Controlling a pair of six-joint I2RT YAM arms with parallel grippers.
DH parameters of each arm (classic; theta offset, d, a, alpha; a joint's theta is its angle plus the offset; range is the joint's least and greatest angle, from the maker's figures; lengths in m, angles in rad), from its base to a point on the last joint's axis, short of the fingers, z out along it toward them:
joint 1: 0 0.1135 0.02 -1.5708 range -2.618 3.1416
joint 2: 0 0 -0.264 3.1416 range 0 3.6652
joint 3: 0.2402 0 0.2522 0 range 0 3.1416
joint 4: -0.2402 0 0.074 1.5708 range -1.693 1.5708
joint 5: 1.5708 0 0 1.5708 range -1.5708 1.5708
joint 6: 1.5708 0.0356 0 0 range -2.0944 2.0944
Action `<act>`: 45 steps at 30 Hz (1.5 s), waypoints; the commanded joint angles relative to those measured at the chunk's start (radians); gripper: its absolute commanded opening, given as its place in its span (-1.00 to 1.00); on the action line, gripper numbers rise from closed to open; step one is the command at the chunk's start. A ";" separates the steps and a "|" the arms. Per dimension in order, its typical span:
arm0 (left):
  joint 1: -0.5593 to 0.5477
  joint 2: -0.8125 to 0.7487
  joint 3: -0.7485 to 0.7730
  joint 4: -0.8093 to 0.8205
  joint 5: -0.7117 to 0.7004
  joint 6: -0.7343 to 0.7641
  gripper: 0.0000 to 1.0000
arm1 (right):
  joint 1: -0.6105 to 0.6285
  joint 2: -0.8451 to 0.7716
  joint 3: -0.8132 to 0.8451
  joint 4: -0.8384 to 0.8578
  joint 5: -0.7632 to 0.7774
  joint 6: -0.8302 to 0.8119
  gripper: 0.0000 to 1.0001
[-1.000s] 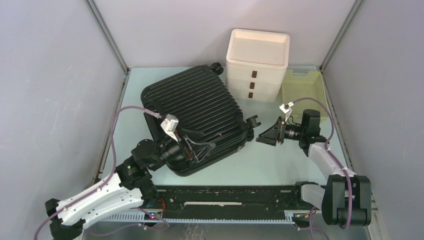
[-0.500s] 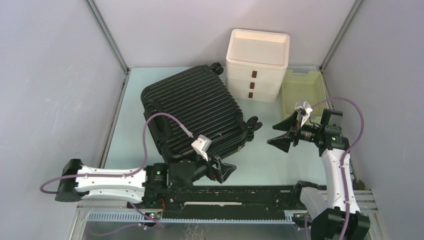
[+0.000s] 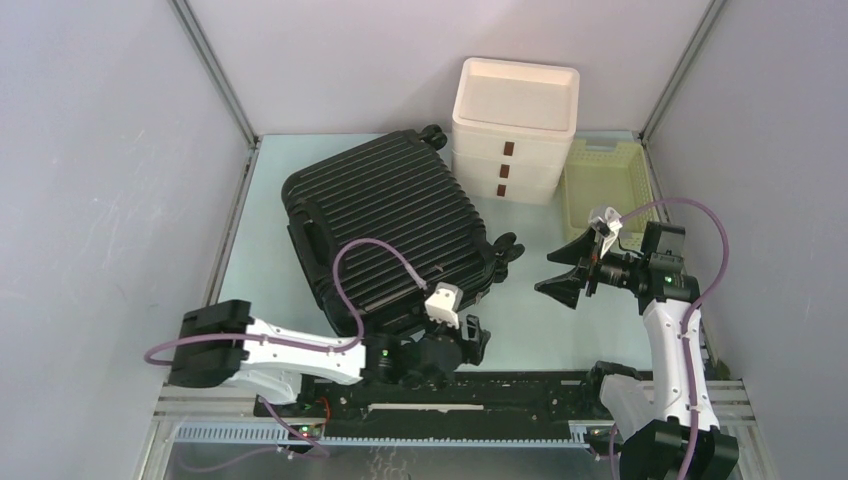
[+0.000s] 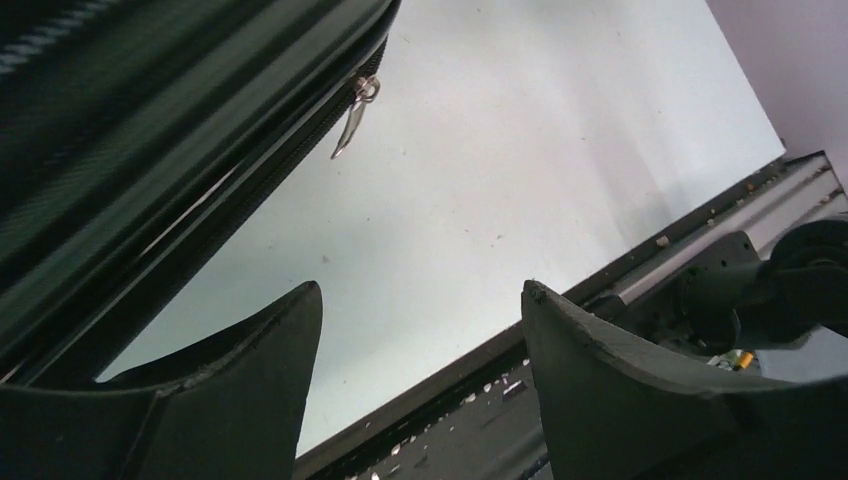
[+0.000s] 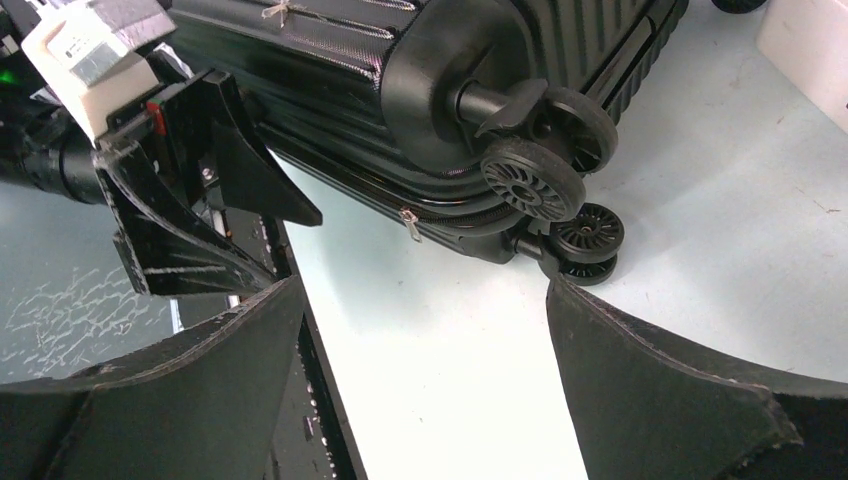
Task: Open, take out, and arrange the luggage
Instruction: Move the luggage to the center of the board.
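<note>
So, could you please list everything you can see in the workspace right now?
luggage: one, black and ribbed, lying left of centre on the table
zip pull: at least one, silver, luggage's near side
drawer box: one, white, back of table
basket: one, pale yellow, right of the drawer box
table: one, pale blue-green
left fingers: two, black, open, by the luggage's near edge
right fingers: two, black, open, facing the luggage's wheels

You are looking at a left arm point(image 3: 290, 357) and a right arm point(image 3: 676, 350) wearing white shells between black joints, each trailing a mauve cable point(image 3: 372, 241) to a small white camera block point(image 3: 443, 299) at the wrist. Their fingers point(image 5: 650, 390) are showing as broad, matte black wedges with rough edges.
</note>
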 commanded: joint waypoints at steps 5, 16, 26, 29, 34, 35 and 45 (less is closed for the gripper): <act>-0.004 0.185 0.150 0.087 -0.164 0.023 0.53 | -0.005 -0.020 0.024 -0.010 0.004 -0.025 1.00; 0.014 0.452 0.510 -0.474 -0.340 -0.220 0.25 | -0.005 -0.026 0.024 -0.015 0.004 -0.029 1.00; 0.012 0.355 0.562 -0.388 0.017 0.402 0.45 | -0.005 -0.010 0.076 -0.183 0.031 -0.267 1.00; 0.016 0.183 0.459 -0.333 0.204 0.560 0.57 | 0.007 0.033 0.184 -0.343 0.030 -0.492 1.00; 0.075 -0.089 0.388 -0.391 0.330 0.663 0.68 | 0.241 0.118 0.380 -0.395 0.239 -0.544 1.00; 0.103 -0.129 0.385 -0.412 0.348 0.676 0.70 | 0.314 0.128 0.396 -0.365 0.306 -0.518 1.00; 0.365 -0.364 0.361 -0.712 0.526 0.844 0.98 | 0.539 0.368 0.578 -0.432 0.527 -0.556 1.00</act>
